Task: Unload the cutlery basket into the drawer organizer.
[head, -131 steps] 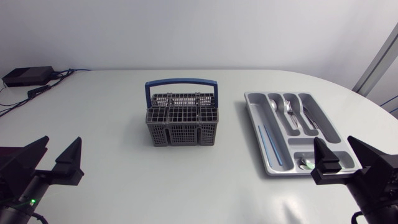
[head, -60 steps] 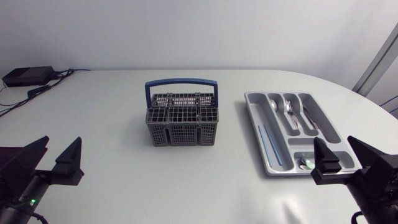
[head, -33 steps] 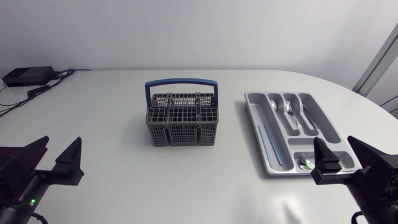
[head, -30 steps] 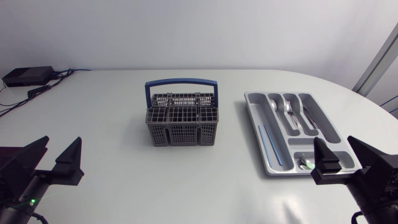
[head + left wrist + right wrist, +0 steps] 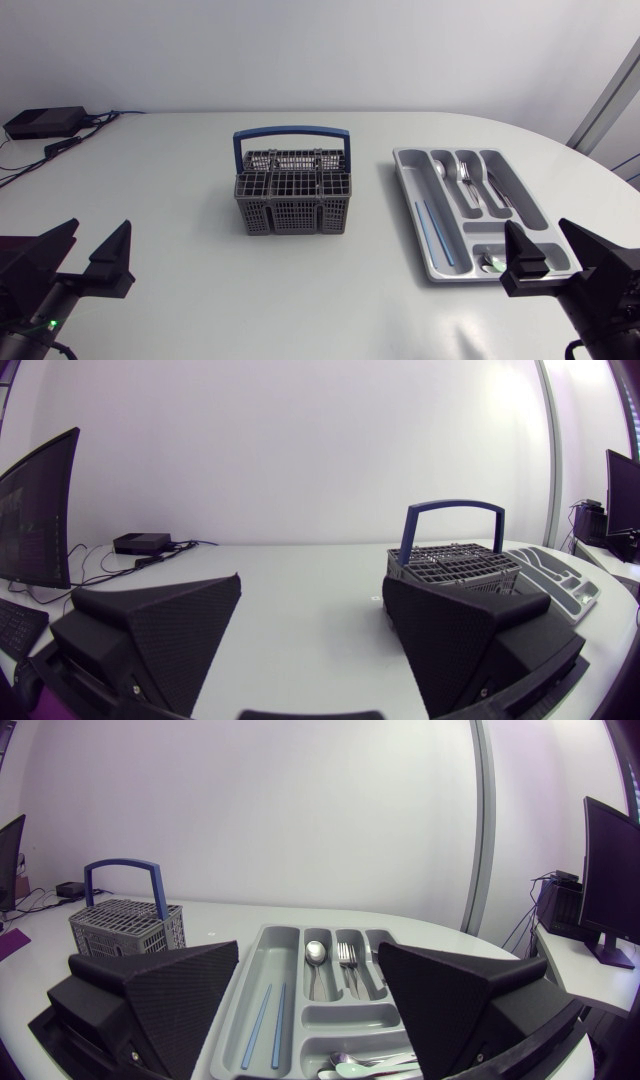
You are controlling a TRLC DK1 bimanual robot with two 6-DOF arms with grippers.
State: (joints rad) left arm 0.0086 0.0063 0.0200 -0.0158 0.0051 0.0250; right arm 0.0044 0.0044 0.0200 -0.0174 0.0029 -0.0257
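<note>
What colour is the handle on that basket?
Blue handle on a grey basket; it shows best in the head view.

basket: grey all over, walls and top are a fine grid of little holes
handle: blue, the only bright bit on the basket
tray: plain light grey, no pattern
sticks: two pale blue ones in the tray
cutlery: shiny silver
table: plain white, kinda glossy
left gripper: matte black, fingers have a tiny dotted texture up close
light: little green dot on the left arm
right gripper: same matte black, same dotted texture
</note>
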